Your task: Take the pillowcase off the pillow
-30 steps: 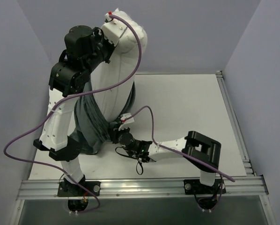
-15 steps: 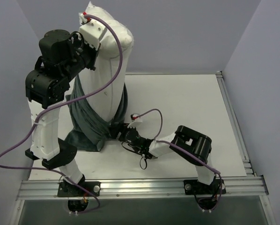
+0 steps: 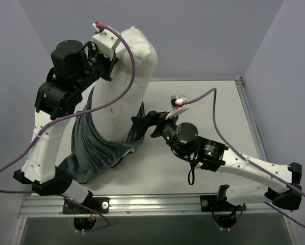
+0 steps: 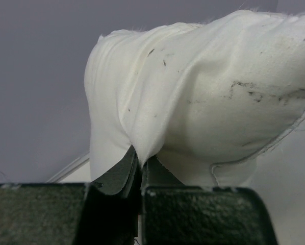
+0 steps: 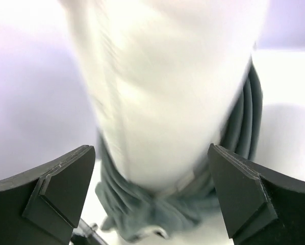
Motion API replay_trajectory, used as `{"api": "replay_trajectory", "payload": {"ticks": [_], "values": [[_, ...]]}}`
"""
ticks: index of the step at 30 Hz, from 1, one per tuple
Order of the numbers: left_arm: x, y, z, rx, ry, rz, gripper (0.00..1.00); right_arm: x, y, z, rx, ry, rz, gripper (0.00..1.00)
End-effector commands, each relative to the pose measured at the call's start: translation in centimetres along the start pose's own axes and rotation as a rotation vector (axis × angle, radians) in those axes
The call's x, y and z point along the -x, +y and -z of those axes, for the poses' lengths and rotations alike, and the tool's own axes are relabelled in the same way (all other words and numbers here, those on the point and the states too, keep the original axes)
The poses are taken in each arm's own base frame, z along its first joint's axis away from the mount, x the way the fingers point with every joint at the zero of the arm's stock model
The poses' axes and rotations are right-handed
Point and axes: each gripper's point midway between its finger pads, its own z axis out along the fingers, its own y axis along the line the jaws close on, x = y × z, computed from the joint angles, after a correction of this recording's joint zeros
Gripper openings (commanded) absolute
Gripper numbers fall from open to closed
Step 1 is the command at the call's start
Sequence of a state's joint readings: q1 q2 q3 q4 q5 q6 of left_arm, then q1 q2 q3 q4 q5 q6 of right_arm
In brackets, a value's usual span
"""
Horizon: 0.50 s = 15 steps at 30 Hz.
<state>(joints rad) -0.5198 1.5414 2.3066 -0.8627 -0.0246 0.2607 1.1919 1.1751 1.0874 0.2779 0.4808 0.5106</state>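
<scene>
My left gripper [image 3: 112, 60] holds the white pillow [image 3: 131, 76] up by its top end, so it hangs nearly upright over the table's left half. In the left wrist view the jaws [image 4: 140, 162] are shut on a pinched fold of the pillow [image 4: 203, 97]. The dark grey pillowcase [image 3: 97, 148] is bunched round the pillow's lower end and spreads onto the table. My right gripper [image 3: 141, 124] is just right of that bunch, open, with nothing between its fingers. In its blurred wrist view the gripper [image 5: 150, 168] faces the pillow [image 5: 162, 87] and the pillowcase [image 5: 157, 214].
Purple cables [image 3: 127, 87] loop from both wrists across the pillow and the table. A metal rail [image 3: 157, 204] runs along the near edge and another [image 3: 252, 127] along the table's right side. Grey walls close in behind and on both sides.
The right gripper has opened, let go of the pillowcase and risen away to the right. The left arm has kept the pillow nearly in place; the pillowcase sits lower on it.
</scene>
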Motion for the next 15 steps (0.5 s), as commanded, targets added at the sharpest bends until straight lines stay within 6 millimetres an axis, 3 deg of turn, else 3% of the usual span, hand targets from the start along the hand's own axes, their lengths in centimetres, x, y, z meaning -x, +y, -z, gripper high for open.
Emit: {"api": "replay_trajectory", "payload": {"ticks": [1,2,5,6,8,10,11,13,15], "values": [[6.6,0.2,1.0,0.019,-0.265,0.035,0.02,3.2,-0.5,0.6,-0.057,-0.018,0.158,1.0],[6.4,0.0,0.8,0.015,-0.258,0.036,0.02,5.3,-0.1,0.6,-0.072,-0.053,0.173,1.0],[5.8,-0.9,0.5,-0.012,-0.241,0.04,0.02,8.1,-0.5,-0.3,-0.125,-0.124,0.187,1.0],[5.8,-1.1,0.5,-0.017,-0.24,0.043,0.02,9.0,-1.0,-1.3,-0.15,-0.145,0.187,1.0],[6.0,-1.8,0.6,-0.048,-0.248,0.042,0.02,8.9,-0.6,-3.3,-0.126,-0.152,0.196,1.0],[6.2,-2.1,0.7,-0.059,-0.252,0.048,0.02,10.1,-0.2,-4.3,-0.133,-0.181,0.193,1.0],[6.2,-2.3,0.7,-0.066,-0.252,0.049,0.02,9.3,-0.4,-5.3,-0.158,-0.169,0.209,1.0],[6.5,-2.8,0.9,-0.093,-0.259,0.062,0.02,10.3,-1.0,-6.2,-0.197,-0.202,0.19,1.0],[6.7,-3.2,1.1,-0.113,-0.264,0.069,0.02,10.0,-1.1,-7.9,-0.171,-0.212,0.158,1.0]]}}
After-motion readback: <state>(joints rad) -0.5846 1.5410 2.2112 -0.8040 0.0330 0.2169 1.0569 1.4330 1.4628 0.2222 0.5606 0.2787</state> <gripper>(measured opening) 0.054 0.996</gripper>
